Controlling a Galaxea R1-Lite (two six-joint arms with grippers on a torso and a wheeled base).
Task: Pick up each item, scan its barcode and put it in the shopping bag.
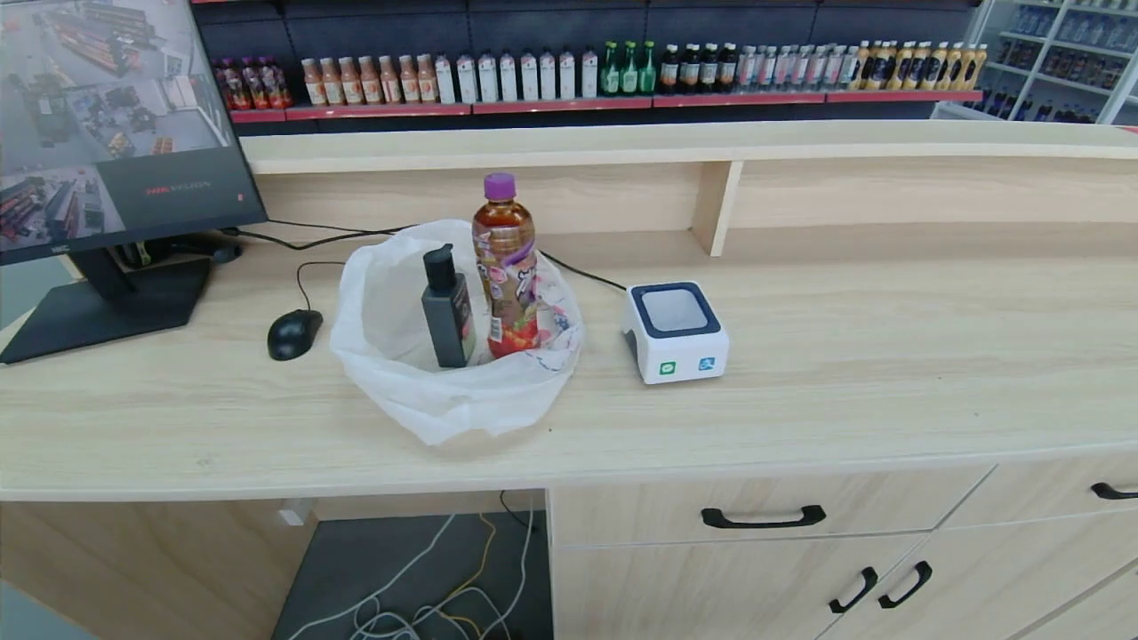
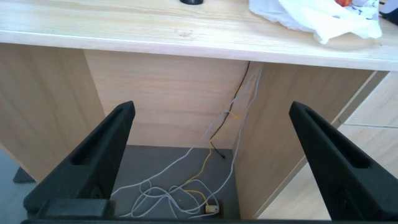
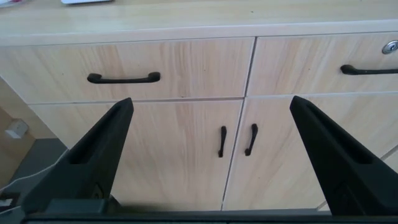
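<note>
Bagging seems done: tea bottle (image 1: 505,267) and pump bottle (image 1: 447,311) stand in the shopping bag (image 1: 378,356); left hand (image 2: 211,109) and right hand (image 3: 211,102) gape empty.

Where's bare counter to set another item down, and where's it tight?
Widest free patch: the counter right of the scanner, bare as far as shown. A thinner strip runs along the front edge, before the shopping bag. Crowded on the left: monitor stand, mouse and bag sit close.
</note>
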